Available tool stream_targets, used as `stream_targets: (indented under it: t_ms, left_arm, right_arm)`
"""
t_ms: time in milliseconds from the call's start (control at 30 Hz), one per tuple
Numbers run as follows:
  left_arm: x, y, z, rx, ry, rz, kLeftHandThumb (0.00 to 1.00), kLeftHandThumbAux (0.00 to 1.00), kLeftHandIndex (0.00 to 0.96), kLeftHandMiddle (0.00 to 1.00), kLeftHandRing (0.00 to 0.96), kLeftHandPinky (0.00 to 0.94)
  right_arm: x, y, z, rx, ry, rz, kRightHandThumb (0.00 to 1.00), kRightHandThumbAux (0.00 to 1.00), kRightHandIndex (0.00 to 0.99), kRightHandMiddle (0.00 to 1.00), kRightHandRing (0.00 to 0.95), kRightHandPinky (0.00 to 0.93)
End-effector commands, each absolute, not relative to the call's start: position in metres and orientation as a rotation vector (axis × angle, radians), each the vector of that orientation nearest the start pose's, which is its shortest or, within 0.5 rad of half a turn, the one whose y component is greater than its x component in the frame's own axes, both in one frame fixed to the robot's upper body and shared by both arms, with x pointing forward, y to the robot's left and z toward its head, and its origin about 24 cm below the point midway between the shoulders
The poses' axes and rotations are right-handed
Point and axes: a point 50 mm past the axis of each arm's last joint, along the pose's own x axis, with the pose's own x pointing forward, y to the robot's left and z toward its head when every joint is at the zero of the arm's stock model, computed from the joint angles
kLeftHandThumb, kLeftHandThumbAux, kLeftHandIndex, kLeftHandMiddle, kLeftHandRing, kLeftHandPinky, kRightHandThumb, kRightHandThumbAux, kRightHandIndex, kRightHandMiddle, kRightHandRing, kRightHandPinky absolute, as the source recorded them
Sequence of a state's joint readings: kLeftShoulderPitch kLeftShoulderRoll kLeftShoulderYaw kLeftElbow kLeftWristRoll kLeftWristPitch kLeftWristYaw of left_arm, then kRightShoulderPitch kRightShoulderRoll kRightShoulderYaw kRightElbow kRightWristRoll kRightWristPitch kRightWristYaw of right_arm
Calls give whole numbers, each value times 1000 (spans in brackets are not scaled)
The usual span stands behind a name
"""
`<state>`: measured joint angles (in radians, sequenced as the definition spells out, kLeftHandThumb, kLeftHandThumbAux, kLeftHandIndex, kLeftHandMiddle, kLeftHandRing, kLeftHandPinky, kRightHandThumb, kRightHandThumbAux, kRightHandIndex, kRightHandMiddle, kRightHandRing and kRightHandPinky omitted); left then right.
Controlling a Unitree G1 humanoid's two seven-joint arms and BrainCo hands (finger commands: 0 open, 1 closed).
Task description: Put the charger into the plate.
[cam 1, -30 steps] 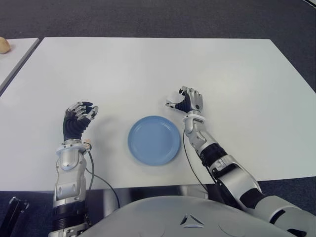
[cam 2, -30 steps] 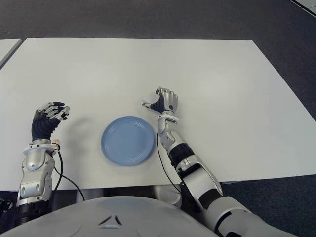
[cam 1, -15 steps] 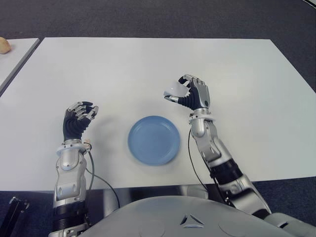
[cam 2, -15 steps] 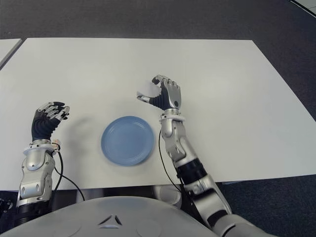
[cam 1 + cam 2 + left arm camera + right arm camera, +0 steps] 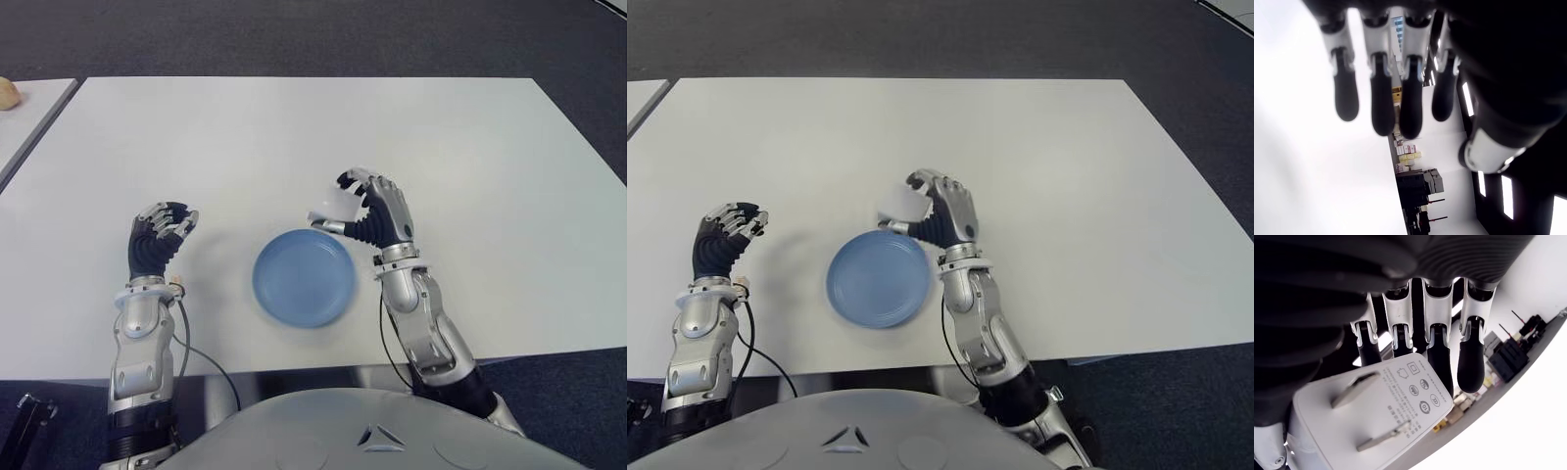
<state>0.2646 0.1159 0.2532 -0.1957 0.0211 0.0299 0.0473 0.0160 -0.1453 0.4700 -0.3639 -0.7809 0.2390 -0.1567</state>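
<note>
Right hand [image 5: 377,211] is gripping the white charger [image 5: 330,209], fingers [image 5: 1440,360] curled around its body and its two metal prongs facing the wrist camera; it is holding the charger in the air just past the far right rim of the blue plate [image 5: 305,278]. Left hand [image 5: 157,237] is showing left of the plate over the white table [image 5: 294,137], fingers curled, holding nothing.

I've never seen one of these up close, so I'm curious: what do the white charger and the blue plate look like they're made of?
The charger, held in the right robot hand, looks like smooth white plastic with printed marks, and its two flat prongs look like dull grey metal. The plate has an even blue surface with a soft sheen; it could be plastic or glazed ceramic, I can't tell which.
</note>
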Motion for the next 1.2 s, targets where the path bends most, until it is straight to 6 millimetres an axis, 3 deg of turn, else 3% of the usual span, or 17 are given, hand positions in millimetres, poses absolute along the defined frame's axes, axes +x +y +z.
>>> stream_targets:
  t_ms: [33,100,233,433,733,967,1200]
  left_arm:
    - [185,244,34,197,113,362,707,719,427,470,466,448]
    - [186,244,34,196,113,366,708,719,427,480,478,472]
    - [186,243,34,189,110,362,708,719,428,494,491,486]
    - [186,242,34,188,110,356,706,720,428,483,485,472]
    - [185,241,35,195,102,361,707,719,427,459,464,454]
    - [186,242,34,188,108,372,708,719,428,497,497,489]
    - [186,242,34,186,110,371,705,720,428,500,502,486]
  right_arm:
    - [216,-77,101,-832,-309,204,1000,670,345,458,541,573]
    - [213,-77,101,-844,-302,282,971,666,357,497,584,681]
    - [209,-77,100,-857,-288,387,957,661,368,522,601,733]
    - [206,-77,92,-888,-244,526,952,655,430,472,541,701]
    - [220,-70,46,-904,-111,635,951,654,449,458,503,684]
    - [218,-69,34,-907,-49,650,953,654,398,540,543,675]
    - [219,-69,33,-912,-53,634,953,656,386,548,548,659]
